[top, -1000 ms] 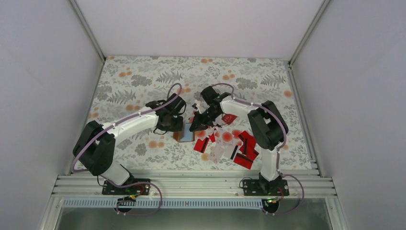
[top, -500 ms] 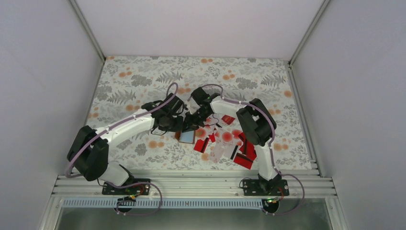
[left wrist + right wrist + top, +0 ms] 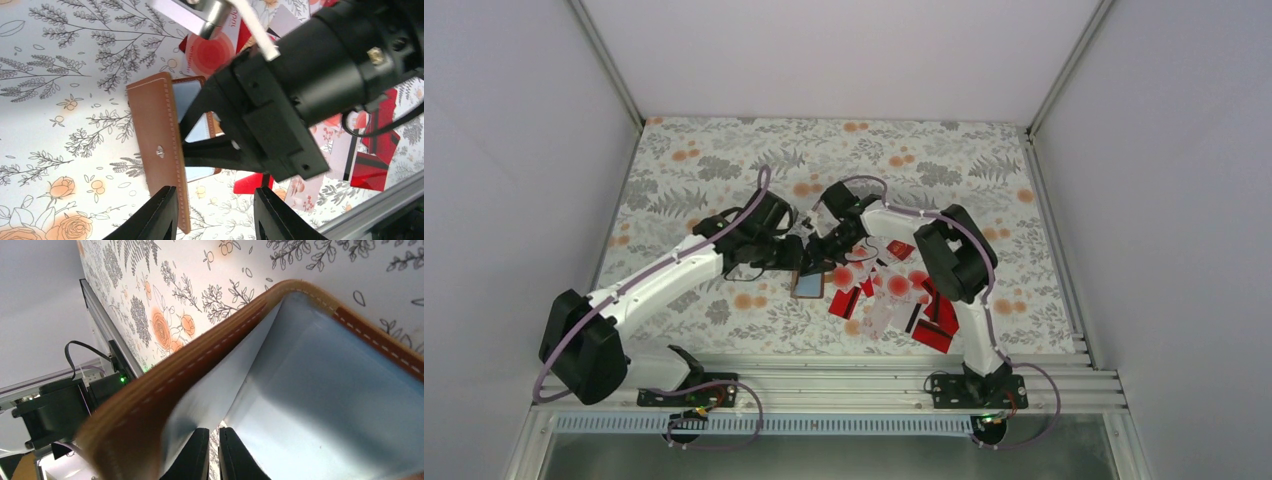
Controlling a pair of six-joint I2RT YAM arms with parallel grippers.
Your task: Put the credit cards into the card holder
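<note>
The brown card holder [image 3: 809, 284] lies open on the floral cloth, left of the scattered credit cards [image 3: 894, 300]. In the left wrist view its brown flap [image 3: 152, 130] stands up and the pale blue inside shows beside it. My right gripper [image 3: 817, 258] reaches down into the holder [image 3: 210, 365], its fingertips [image 3: 216, 455] pressed nearly together between the flap and the blue-grey pocket; no card shows between them. My left gripper [image 3: 217, 215] is open just above the flap's near edge, holding nothing. Red cards [image 3: 372, 150] and a white card with a red blotch [image 3: 212, 50] lie behind the right gripper.
The card pile spreads right of the holder toward the right arm's base [image 3: 974, 385]. The metal rail [image 3: 824, 385] runs along the table's near edge. White walls close in the left, right and far sides.
My right gripper has moved left and down into the card holder. My left arm has swung its elbow out to the left, with its gripper staying by the holder's flap.
</note>
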